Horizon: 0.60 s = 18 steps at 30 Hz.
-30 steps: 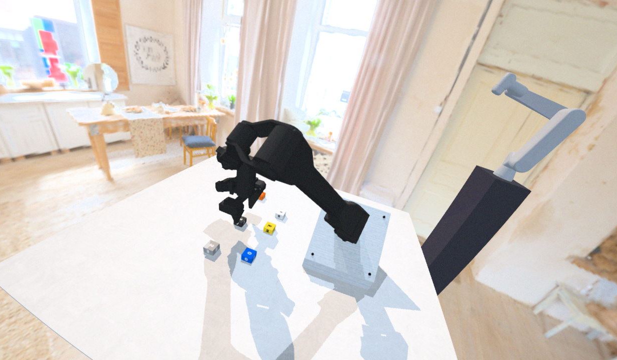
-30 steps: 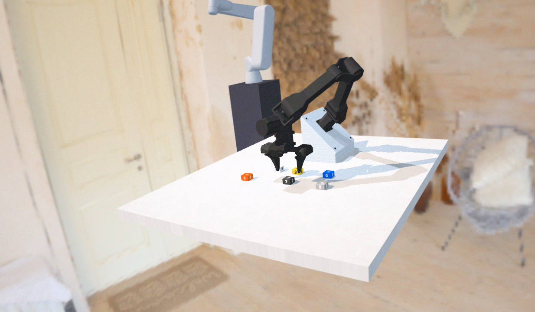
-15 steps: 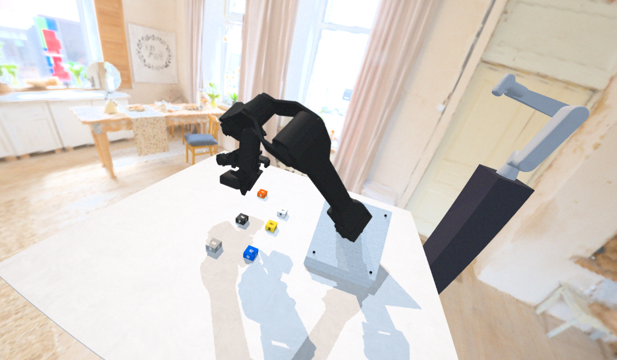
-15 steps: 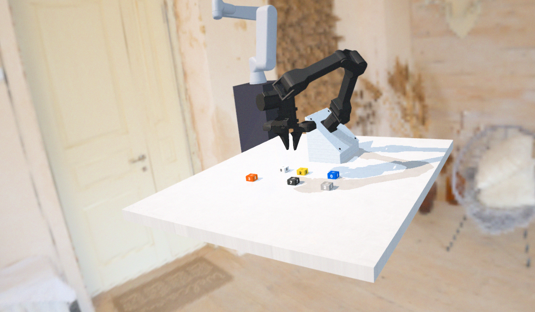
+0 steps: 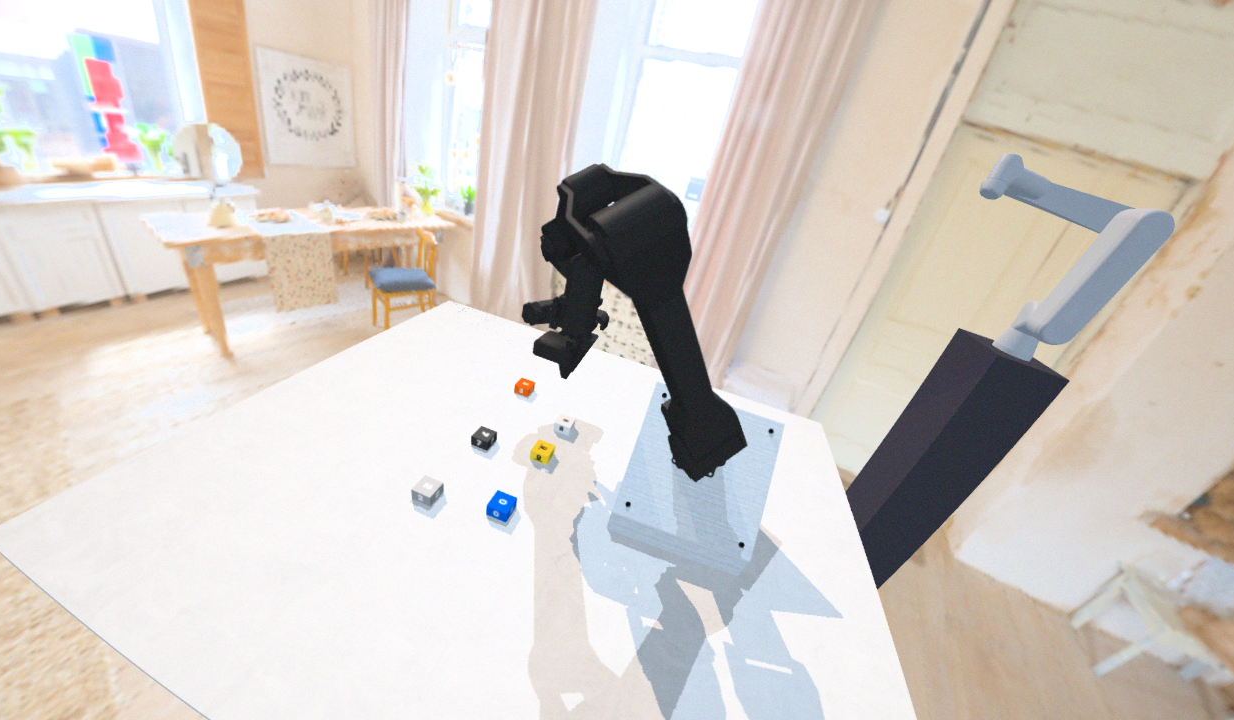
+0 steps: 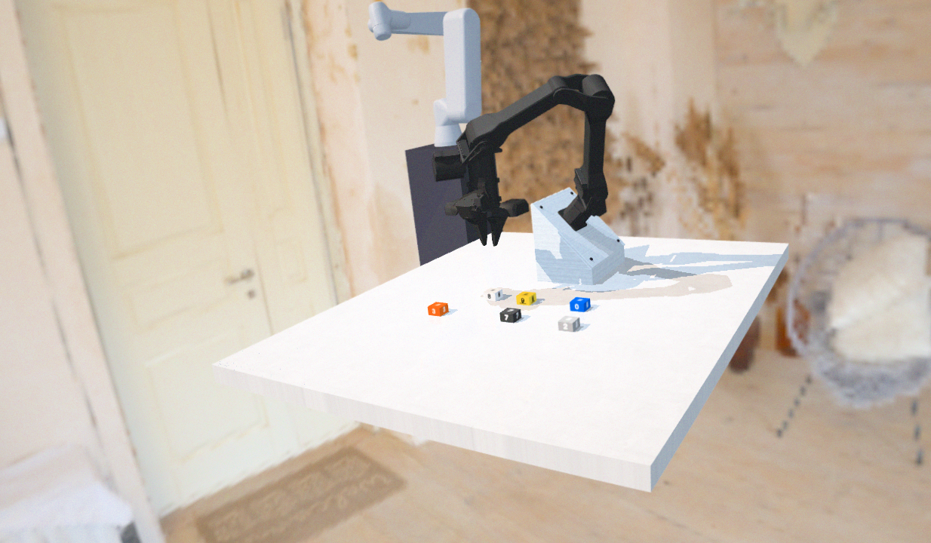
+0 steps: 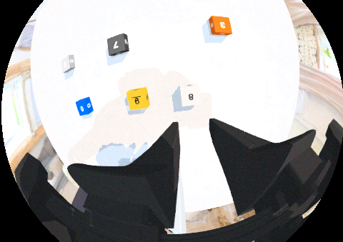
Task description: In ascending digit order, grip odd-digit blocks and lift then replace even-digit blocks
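Observation:
Six small digit blocks lie on the white table (image 5: 245, 573) (image 6: 509, 391). They are an orange 3 (image 5: 523, 386) (image 6: 437, 308) (image 7: 220, 25), a black 7 (image 5: 483, 437) (image 6: 510, 314) (image 7: 117, 44), a grey 2 (image 5: 427, 491) (image 6: 568, 323) (image 7: 68, 63), a blue 0 (image 5: 501, 505) (image 6: 579, 304) (image 7: 84, 107), a white 8 (image 5: 565, 427) (image 6: 493, 293) (image 7: 190, 96), and a yellow block (image 5: 541, 451) (image 6: 526, 297) (image 7: 137, 98) whose digit I cannot read surely. My gripper (image 5: 565, 368) (image 6: 490, 239) (image 7: 194, 125) hangs high above the table, near the white block, touching nothing. Its fingers are close together with nothing between them.
The arm stands on a pale grey mount (image 5: 702, 519) (image 6: 576, 253) at the table's back edge, close behind the blocks. A dark pedestal (image 5: 952, 447) (image 6: 428, 195) with a pale second arm stands off the table behind it.

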Motion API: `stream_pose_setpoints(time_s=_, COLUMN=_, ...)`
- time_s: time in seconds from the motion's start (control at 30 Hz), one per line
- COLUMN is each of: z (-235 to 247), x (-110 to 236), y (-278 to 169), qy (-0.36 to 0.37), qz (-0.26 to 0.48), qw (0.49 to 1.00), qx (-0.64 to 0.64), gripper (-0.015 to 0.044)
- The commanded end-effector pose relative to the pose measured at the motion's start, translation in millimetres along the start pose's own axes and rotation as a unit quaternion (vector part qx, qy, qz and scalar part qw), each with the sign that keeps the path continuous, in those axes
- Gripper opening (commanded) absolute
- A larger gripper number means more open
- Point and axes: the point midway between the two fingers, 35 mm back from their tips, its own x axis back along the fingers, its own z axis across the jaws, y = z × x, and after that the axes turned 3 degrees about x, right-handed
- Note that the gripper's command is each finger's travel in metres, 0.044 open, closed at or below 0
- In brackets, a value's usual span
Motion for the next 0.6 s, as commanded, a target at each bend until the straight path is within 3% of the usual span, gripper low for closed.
stream_pose_setpoints(time_s=0.0, z=-2.4, x=-3.5, y=-5.1, qy=0.000, qz=0.003, qw=1.000, qx=0.015, gripper=0.0120)
stream_pose_setpoints(time_s=0.1, z=-3.4, x=-17.5, y=-3.6, qy=0.000, qz=0.003, qw=1.000, qx=0.015, gripper=0.0172)
stream_pose_setpoints(time_s=0.23, z=-1.5, x=-81.9, y=-5.1, qy=0.002, qz=0.003, qw=1.000, qx=0.016, gripper=0.0278)
stream_pose_setpoints(time_s=0.4, z=-1.1, x=-85.3, y=-5.6, qy=0.002, qz=0.003, qw=1.000, qx=0.016, gripper=0.0400)
stream_pose_setpoints(time_s=0.57, z=-1.2, x=-92.3, y=-5.3, qy=0.002, qz=0.003, qw=1.000, qx=0.016, gripper=0.0400)
